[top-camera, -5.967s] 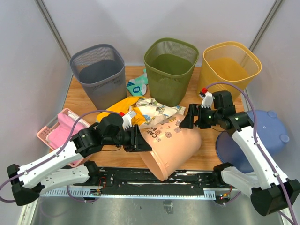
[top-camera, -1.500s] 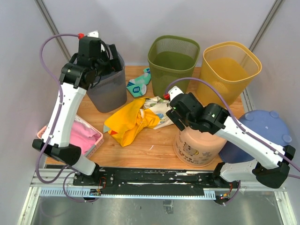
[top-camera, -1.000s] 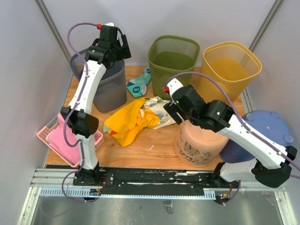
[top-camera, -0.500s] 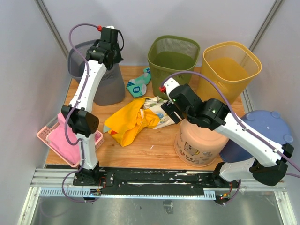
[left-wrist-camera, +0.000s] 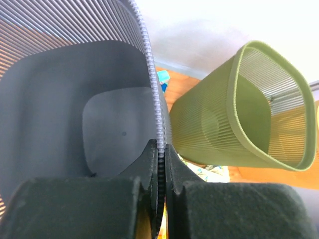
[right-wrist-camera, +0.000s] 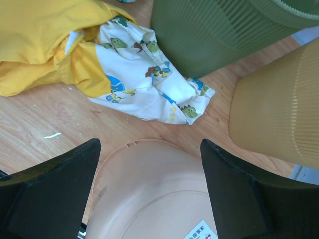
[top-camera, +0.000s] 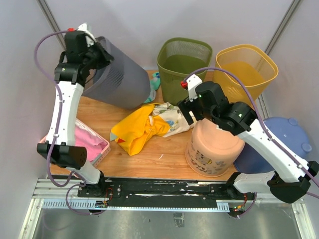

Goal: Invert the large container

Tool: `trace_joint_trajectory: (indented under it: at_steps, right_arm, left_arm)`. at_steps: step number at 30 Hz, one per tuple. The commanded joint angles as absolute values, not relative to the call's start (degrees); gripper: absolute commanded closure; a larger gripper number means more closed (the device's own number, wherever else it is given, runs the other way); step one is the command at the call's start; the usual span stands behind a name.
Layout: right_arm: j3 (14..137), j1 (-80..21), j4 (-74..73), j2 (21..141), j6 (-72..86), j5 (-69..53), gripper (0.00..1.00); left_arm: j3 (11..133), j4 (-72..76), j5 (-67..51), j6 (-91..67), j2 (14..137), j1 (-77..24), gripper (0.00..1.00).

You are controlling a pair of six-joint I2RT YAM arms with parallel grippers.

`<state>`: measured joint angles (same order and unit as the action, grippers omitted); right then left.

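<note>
Large peach bucket (top-camera: 214,149) stands mouth-down on the bench (top-camera: 154,154), front right, just beside the blue tub (top-camera: 281,137); flat base up, small print near the rim too fine to read, far side hidden under the right arm, and the right wrist view crops it to the base alone. Right claw (top-camera: 188,112) hangs over that base, fingers spread wide, nothing between them; printed cloth (top-camera: 172,119) and yellow garment (top-camera: 137,127) lie just left. Back left, the left claw (top-camera: 97,52) is closed on the rim of the grey basket (top-camera: 119,77), which is tipped with its mouth facing away from the green basket (top-camera: 182,69); whether it touches the bench cannot be told.
</note>
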<state>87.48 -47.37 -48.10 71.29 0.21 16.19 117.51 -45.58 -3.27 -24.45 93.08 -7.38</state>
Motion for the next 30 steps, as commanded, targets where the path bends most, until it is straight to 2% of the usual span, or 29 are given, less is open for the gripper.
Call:
trace_joint_trajectory:
  at_steps: [1,3,7,13,16,20,22,27,30]
  right_arm:
    - [86.72,-46.69,-46.28,70.03,1.3,12.88,0.17]
    - [86.5,-46.73,-46.16,69.97,1.49,12.19,0.17]
    - [86.09,-46.63,-45.97,70.02,1.84,10.77,0.17]
    - [85.22,-46.49,-45.52,70.22,2.08,10.15,0.17]
    - [84.68,-46.5,-45.19,70.09,2.38,10.28,0.17]
    - [83.97,-46.52,-44.92,69.63,2.72,10.4,0.17]
    - [83.77,-46.46,-44.93,69.52,2.81,10.52,0.17]
    - [83.9,-45.35,-44.74,69.62,3.21,8.74,0.17]
    - [85.51,-43.27,-43.11,70.58,4.08,4.02,0.17]
  left_arm:
    - [103.54,-27.41,-22.86,-30.11,88.08,2.18,1.0]
    - [96.48,-20.35,-29.86,-33.75,86.55,5.36,1.0]
    - [86.5,-11.96,-36.5,-38.8,85.64,9.41,1.0]
    - [80.48,-16.52,-31.45,-34.64,84.76,12.19,0.98]
    - [81.01,-22.55,-24.9,-29.96,86.01,12.46,0.74]
    - [82.26,-28.45,-16.62,-25.07,88.11,12.61,0.28]
    - [84.12,-31.34,-13.62,-23.23,89.06,12.62,0.14]
    - [90.62,-37.24,-7.22,-18.96,89.17,12.57,0.01]
    - [91.89,-38.04,-6.18,-17.57,87.39,12.59,0.01]
